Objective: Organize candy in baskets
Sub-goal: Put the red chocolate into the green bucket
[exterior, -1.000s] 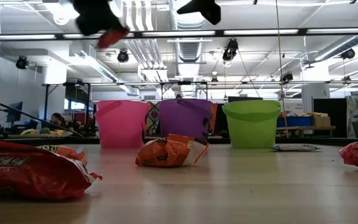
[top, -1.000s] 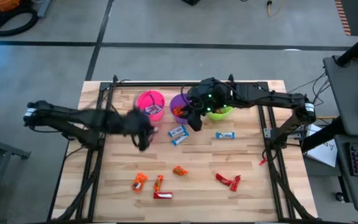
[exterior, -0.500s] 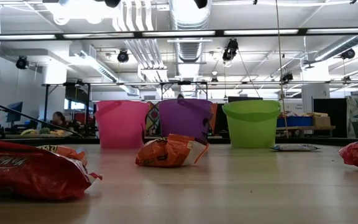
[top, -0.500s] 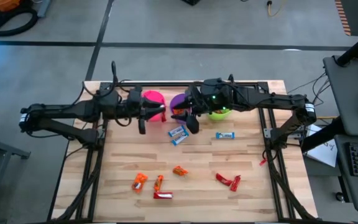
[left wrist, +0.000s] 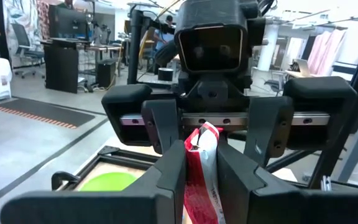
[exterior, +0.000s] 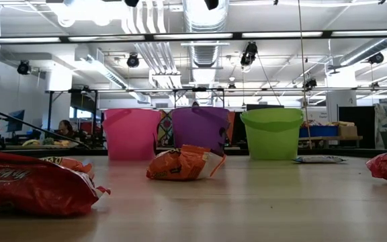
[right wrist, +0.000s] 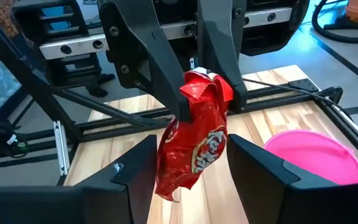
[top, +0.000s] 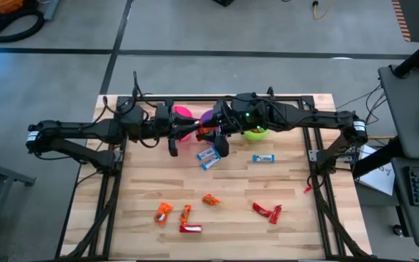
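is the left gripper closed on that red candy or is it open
Closed. The left gripper pinches the red candy between its fingers, and the wrapper hangs below them above the table, near the pink basket.

Red candy bar (right wrist: pixel 194 143): crinkled shiny wrapper, hanging upright, pinched at its top in my left pincer (right wrist: pixel 197 74) above the pink bucket (right wrist: pixel 312 155). Pink, purple (exterior: pixel 201 129) and green (exterior: pixel 272 132) buckets: upright in a row. Blue-and-white, orange (exterior: pixel 183 163) and red bars: lying scattered on the surface.

A: Which surfaces are showing gloss?
B: The red candy wrapper (right wrist: pixel 194 143) is gleaming like crinkled foil; the pink bucket (right wrist: pixel 312 158) is looking like smooth plastic.
A: And the table (top: pixel 231 182)?
B: Pale planked wood, seemingly matt.
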